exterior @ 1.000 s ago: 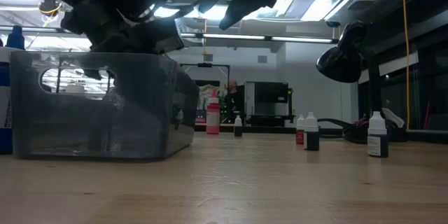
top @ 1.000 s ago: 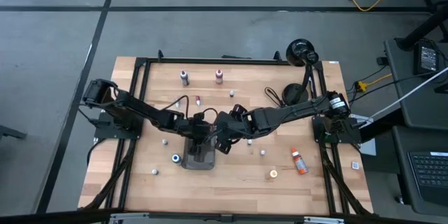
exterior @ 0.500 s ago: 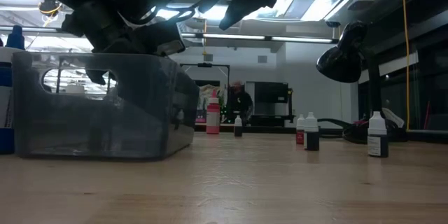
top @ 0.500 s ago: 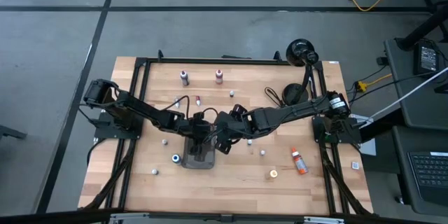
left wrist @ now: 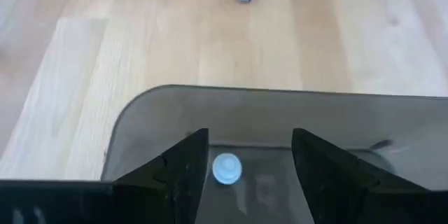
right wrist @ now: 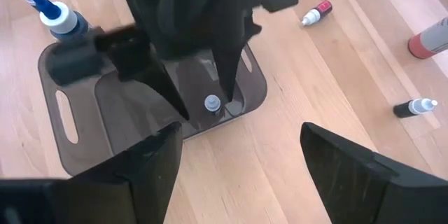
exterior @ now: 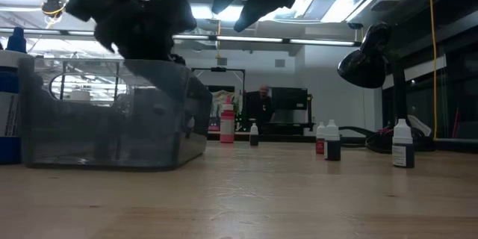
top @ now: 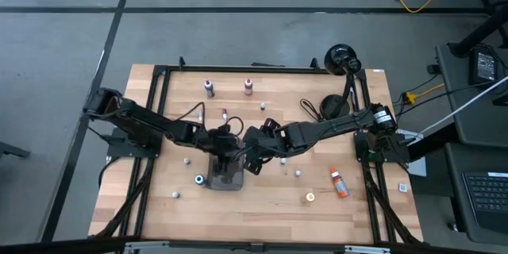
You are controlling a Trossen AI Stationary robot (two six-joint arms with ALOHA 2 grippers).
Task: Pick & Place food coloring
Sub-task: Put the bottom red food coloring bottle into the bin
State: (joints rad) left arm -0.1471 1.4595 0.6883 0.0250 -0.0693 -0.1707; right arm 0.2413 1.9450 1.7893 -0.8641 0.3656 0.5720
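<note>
A dark grey tray (top: 226, 181) (exterior: 112, 119) sits at the table's middle near side. One small food coloring bottle with a white cap (left wrist: 226, 169) (right wrist: 212, 103) stands inside it on the tray's floor. My left gripper (left wrist: 250, 136) (top: 228, 156) hangs open above the tray, a finger on either side of that bottle and clear of it. My right gripper (right wrist: 241, 131) (top: 255, 161) waits open just right of the tray, higher up. Other food coloring bottles stand scattered on the table, among them a blue one (right wrist: 59, 17) beside the tray.
One dark and one reddish bottle (top: 209, 87) (top: 248, 86) stand near the far edge, and small ones (exterior: 328, 140) (exterior: 402, 143) to the right. An orange-red bottle (top: 339, 181) lies at the near right. A black lamp (top: 343, 57) and its cable occupy the far right corner.
My left gripper has risen a little but still hangs over the tray. The white-capped bottle stays in the tray.
</note>
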